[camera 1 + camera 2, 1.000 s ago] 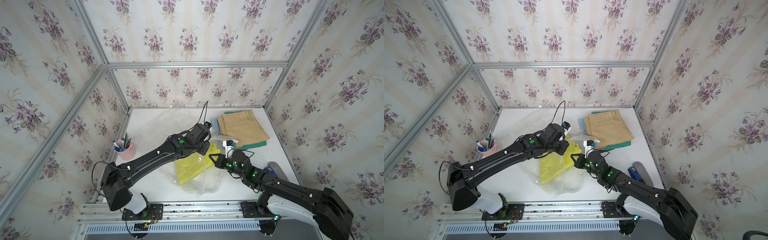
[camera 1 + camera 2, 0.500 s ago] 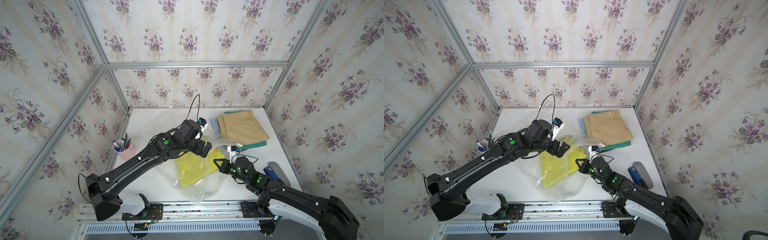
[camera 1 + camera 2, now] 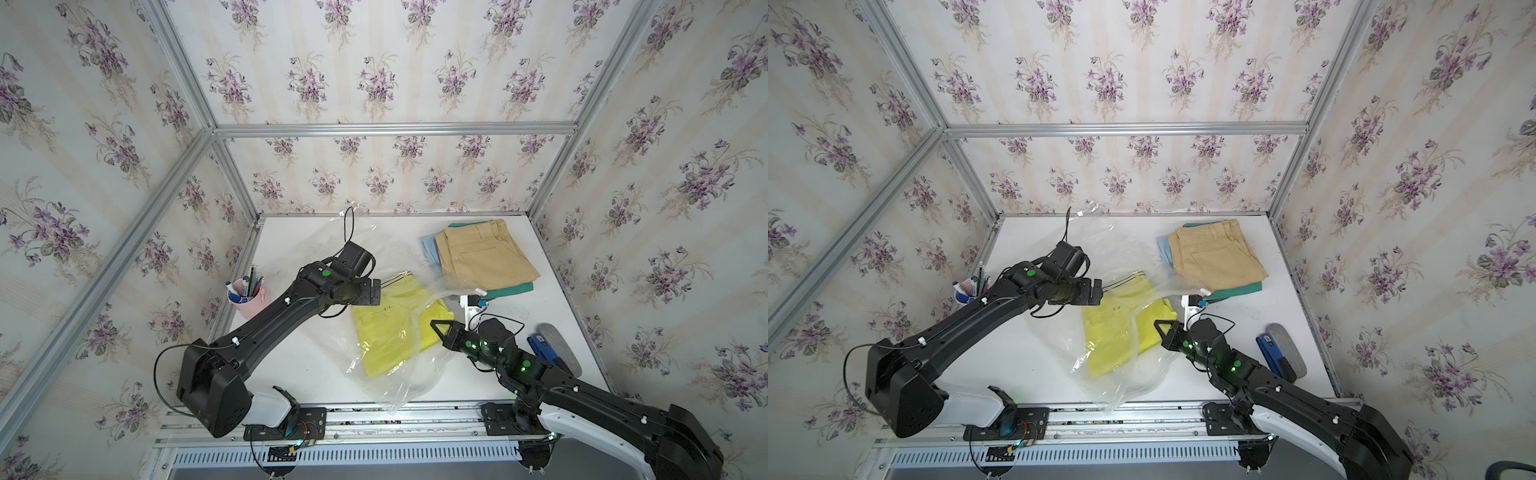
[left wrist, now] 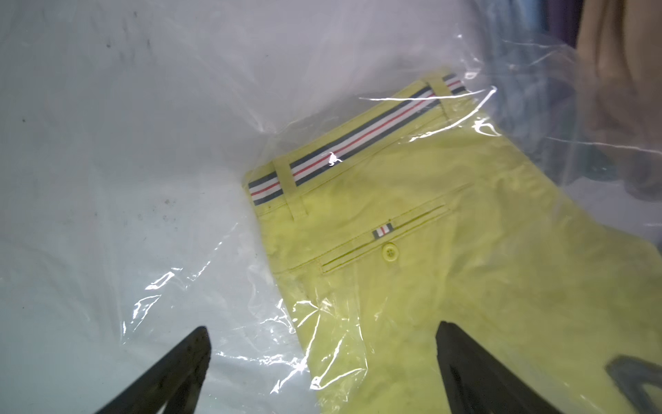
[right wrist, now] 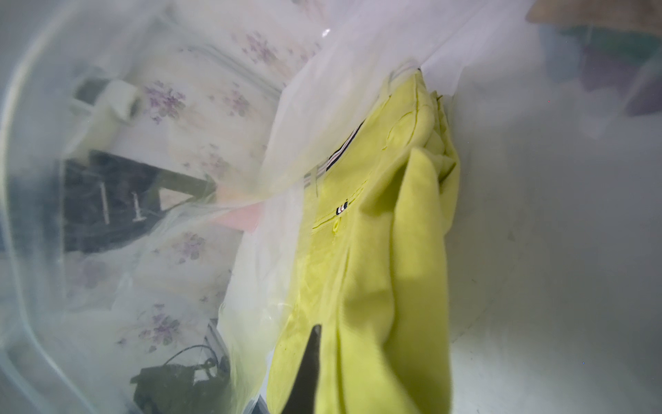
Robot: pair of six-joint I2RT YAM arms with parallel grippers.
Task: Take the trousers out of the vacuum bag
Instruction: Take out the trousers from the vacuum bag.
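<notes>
Found the yellow trousers [image 3: 390, 328] mid-table, waistband end under the film of the vacuum bag [image 3: 399, 386], leg end reaching the open mouth on the right arm's side. Noted the right gripper [image 3: 438, 330] clenched at that leg end, apparently pinching a fold of yellow cloth; judged to be the pulling hold for drawing the garment clear. Noted the left gripper [image 3: 374, 290] unclenched, jaws spread wide, hovering over the striped waistband [image 4: 344, 150] with plastic between. Holds nothing; probably poised to pin the film and stop the bag trailing along. Recorded khaki trousers [image 3: 484, 255] stacked on light blue trousers [image 3: 428, 249] and teal trousers [image 3: 511, 289] at the far right corner, outside the bag. Rated extraction of the yellow pair incomplete.
</notes>
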